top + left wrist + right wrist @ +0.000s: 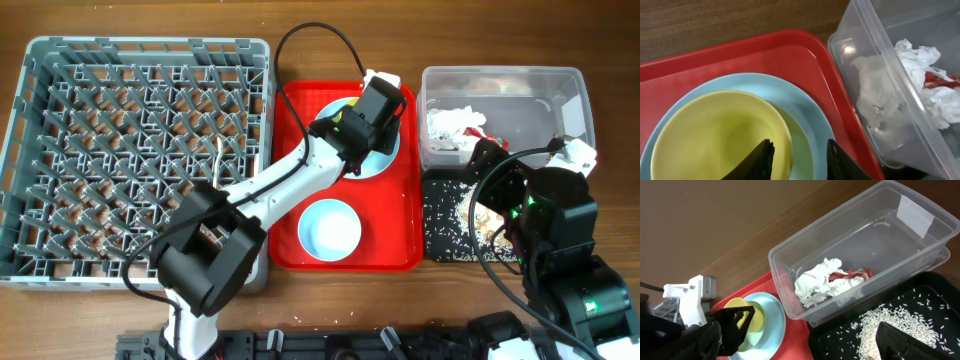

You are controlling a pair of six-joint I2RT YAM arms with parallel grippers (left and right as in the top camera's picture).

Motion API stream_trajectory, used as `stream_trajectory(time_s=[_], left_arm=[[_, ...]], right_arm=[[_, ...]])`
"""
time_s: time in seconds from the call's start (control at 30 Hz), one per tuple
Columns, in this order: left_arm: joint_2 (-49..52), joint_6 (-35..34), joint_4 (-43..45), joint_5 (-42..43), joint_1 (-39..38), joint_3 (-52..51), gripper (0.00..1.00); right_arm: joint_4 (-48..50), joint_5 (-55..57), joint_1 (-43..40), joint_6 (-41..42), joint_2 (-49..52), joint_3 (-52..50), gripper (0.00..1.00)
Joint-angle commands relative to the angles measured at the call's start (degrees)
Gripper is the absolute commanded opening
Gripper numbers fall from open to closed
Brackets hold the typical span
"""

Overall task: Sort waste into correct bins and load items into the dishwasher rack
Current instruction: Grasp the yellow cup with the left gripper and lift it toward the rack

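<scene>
Left arm reaches over the red tray, gripper spread astride the yellow cup.

left gripper jaws apart, astride yellow cup rim; cup on plate (red tray beneath); napkin in tub.

Left gripper reaches forward, jaws parted; right arm folded.
</scene>
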Motion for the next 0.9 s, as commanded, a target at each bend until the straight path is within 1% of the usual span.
stream_trajectory(time_s=[0.0,0.27,0.33,0.47,0.53,0.6,0.7,0.83,0.87], left_arm=[[0.8,1.4,0.7,-2.5,-0.2,0.2,0.33],[1.5,1.3,-3.4,-2.5,-0.2,0.2,0.24],[1.5,1.3,-4.7,-2.5,-0.2,0.2,0.24],[1.5,1.3,-5.4,-2.5,-0.2,0.2,0.15],[1.5,1.4,-5.2,-2.6,-0.2,0.2,0.06],[0.4,1.3,-4.8,-3.1,-0.2,0.3,0.04],[-5.4,1.3,-4.9,-3.1,-0.2,0.5,0.04],[-19.8,0.6,-7.9,-3.1,0.1,0.5,0.04],[-23.0,-1.3,-8.8,-2.8,0.8,0.5,0.04]], right_arm=[[0.1,0.9,-0.2,0.3,0.0,0.7,1.00],[0.1,0.9,-0.1,0.3,0.0,0.7,1.00],[0.1,0.9,-0.1,0.3,0.0,0.7,1.00],[0.1,0.9,-0.1,0.3,0.0,0.7,1.00],[0.1,0.9,-0.2,0.3,0.0,0.7,1.00],[0.1,0.9,-0.1,0.3,0.0,0.7,1.00],[0.1,0.9,-0.1,0.3,0.0,0.7,1.00],[0.1,0.9,-0.1,0.3,0.0,0.7,1.00],[0.1,0.9,-0.1,0.3,0.0,0.7,1.00]])
